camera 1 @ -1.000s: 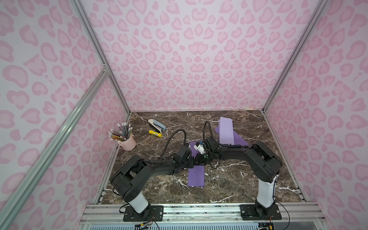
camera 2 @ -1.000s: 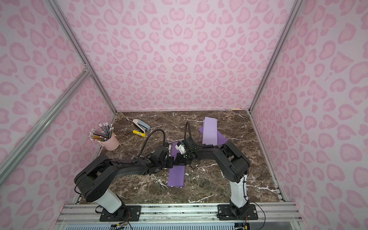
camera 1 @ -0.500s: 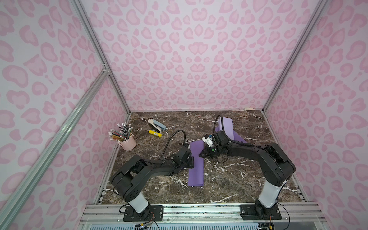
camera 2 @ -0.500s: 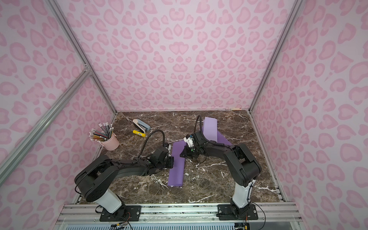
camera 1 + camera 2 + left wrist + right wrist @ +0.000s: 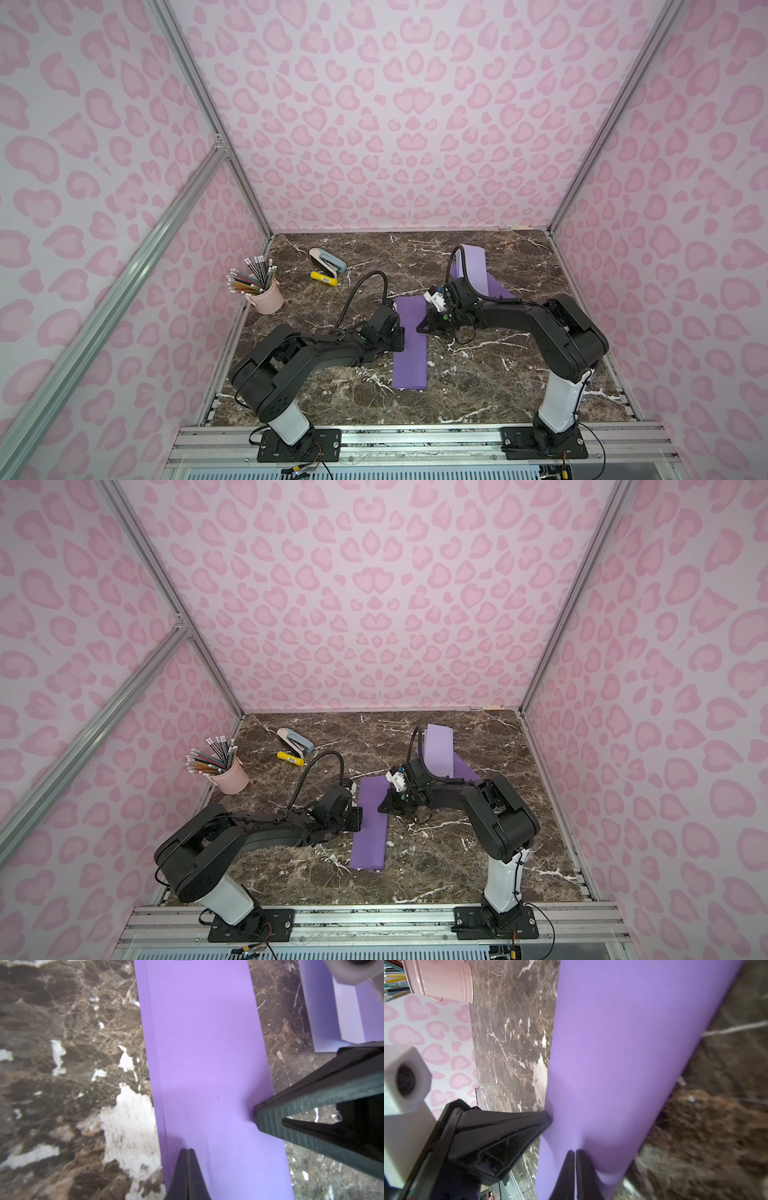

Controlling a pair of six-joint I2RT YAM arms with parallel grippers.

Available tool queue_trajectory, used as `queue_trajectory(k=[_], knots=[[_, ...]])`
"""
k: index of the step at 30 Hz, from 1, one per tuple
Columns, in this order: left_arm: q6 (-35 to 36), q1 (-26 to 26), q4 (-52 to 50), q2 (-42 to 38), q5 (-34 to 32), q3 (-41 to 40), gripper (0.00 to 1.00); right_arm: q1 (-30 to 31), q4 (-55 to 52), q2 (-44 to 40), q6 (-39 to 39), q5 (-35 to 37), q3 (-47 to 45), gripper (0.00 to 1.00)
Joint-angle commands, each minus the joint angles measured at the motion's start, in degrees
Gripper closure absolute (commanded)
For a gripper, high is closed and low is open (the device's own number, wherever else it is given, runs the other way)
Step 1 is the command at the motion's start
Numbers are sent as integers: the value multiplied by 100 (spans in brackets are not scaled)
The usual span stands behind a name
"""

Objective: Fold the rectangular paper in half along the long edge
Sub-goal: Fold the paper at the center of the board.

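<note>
- The purple paper (image 5: 410, 353) lies flat on the desk (image 5: 478, 374) at the centre of both top views, doubled into a narrow strip.
- The left fingers (image 5: 182, 1169) are pressed together and empty, with their tips on the strip near its open edge. The right fingers (image 5: 564, 1172) are also together, with their tips on the opposite long side.
- Risk: in the left wrist view the two layers sit slightly offset along one long edge, so creasing now would likely set a crooked fold.
- Risk: tips rubbing sideways could drag the strip over the smooth marble or pucker it. A small bulge shows beside the right tips.
- The long axis runs nearly straight from bottom to top of the top views, with the short ends facing those frame edges.
</note>
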Motion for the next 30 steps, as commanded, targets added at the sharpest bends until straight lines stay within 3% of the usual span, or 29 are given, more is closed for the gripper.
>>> queue_trajectory(k=[1, 9, 30], knots=[[-13, 6, -400, -164, -39, 49, 96, -1, 210, 29, -13, -116, -26, 90], [64, 5, -549, -550, -9, 236, 96, 0, 216, 69, -25, -141, -31, 90], [57, -104, -446, -102, 96, 394, 96, 42, 350, 276, 46, -146, 11, 90]])
